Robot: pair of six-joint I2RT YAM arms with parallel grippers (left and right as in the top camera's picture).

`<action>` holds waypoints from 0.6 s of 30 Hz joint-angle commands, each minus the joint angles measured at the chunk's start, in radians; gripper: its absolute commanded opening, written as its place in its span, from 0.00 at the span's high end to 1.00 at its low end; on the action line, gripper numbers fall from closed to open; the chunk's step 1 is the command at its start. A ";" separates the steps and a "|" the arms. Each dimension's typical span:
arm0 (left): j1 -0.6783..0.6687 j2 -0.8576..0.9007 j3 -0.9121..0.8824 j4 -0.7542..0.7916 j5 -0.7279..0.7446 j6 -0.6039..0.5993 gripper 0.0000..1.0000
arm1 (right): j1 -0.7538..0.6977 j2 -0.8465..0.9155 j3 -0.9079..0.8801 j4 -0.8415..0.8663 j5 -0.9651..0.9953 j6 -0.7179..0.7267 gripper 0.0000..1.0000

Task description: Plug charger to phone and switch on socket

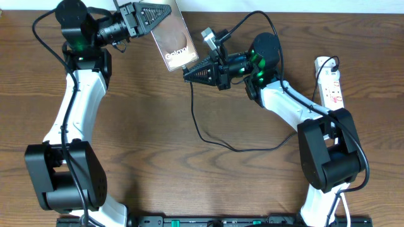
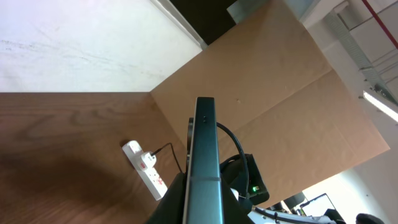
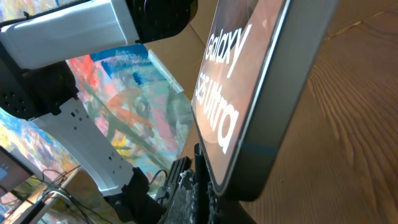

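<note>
My left gripper (image 1: 148, 16) is shut on the phone (image 1: 172, 38), a glossy brown handset with white "Galaxy" lettering, and holds it off the table at the back. In the left wrist view the phone (image 2: 205, 149) stands edge-on between the jaws (image 2: 204, 202). My right gripper (image 1: 188, 72) is shut on the charger's plug end, right at the phone's lettered end. In the right wrist view the black plug (image 3: 200, 158) sits between the fingers (image 3: 202, 196), beside the phone's end (image 3: 249, 93); I cannot tell if it is inserted. The charger cable (image 1: 218, 143) loops across the table. The socket (image 1: 329, 79) lies far right.
The white power strip also shows in the left wrist view (image 2: 146, 168), with a white plug in it. The right arm's base (image 1: 328, 157) stands front right and the left arm's base (image 1: 136, 224) front left. A cardboard wall (image 2: 280, 93) stands to the right of the table.
</note>
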 commanded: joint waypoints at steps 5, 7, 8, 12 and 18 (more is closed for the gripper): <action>-0.010 -0.014 0.011 0.005 0.040 0.002 0.93 | -0.021 0.009 0.008 0.006 0.047 -0.011 0.99; -0.010 -0.014 0.011 0.005 0.040 0.003 0.92 | -0.023 0.009 0.008 0.006 0.048 -0.011 0.99; -0.010 -0.014 0.011 0.005 0.040 0.003 0.92 | -0.023 0.009 0.008 0.006 0.050 -0.010 0.99; -0.010 -0.014 0.011 0.005 0.039 0.002 0.93 | -0.023 0.009 0.008 0.006 0.050 -0.010 0.99; -0.012 -0.014 0.011 0.005 0.040 0.002 0.93 | -0.019 0.009 0.008 0.006 0.074 0.001 0.99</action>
